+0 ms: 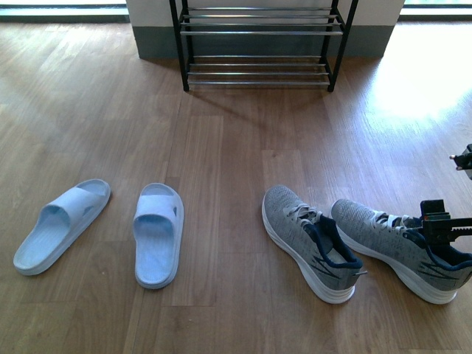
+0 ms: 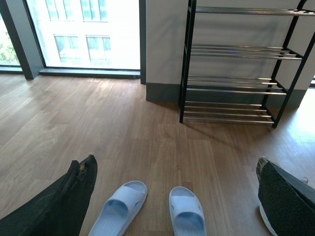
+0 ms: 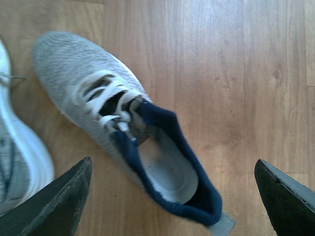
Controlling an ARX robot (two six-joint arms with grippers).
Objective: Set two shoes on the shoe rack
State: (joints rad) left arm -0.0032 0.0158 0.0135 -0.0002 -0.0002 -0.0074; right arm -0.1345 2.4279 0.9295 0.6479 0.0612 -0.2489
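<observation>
The right gripper (image 3: 173, 162) hangs directly above the outer grey knit sneaker with white sole, white laces and navy lining (image 1: 402, 247), pointing down at the floor. Its two dark fingers (image 3: 59, 201) are spread wide apart, one to each side of the shoe's collar, and neither touches it, so the claw is released and holds nothing. In the front view only a black part of this arm shows, coming in from the right edge over the sneaker's heel end.

The left gripper (image 2: 173, 162) is held up and tilted forward, facing across the wooden plank floor (image 1: 221, 147) toward the rack. Its fingers (image 2: 69, 201) are likewise wide apart and empty.

The sneaker under the right gripper lies upright on its sole, with a pale insole showing inside the navy opening and a small grey tab at the heel. Its twin, the inner grey knit sneaker (image 1: 310, 240), lies just beside it, also upright. Both are on the near right part of the floor, toes angled away.

The two pale blue open-toe slides (image 1: 158, 234) lie on the near left part of the floor, well apart from the sneakers.

The black metal-framed shoe rack with chrome bars (image 1: 258, 32) stands at the floor's far edge against the wall, with no shoes on the tiers that show.
</observation>
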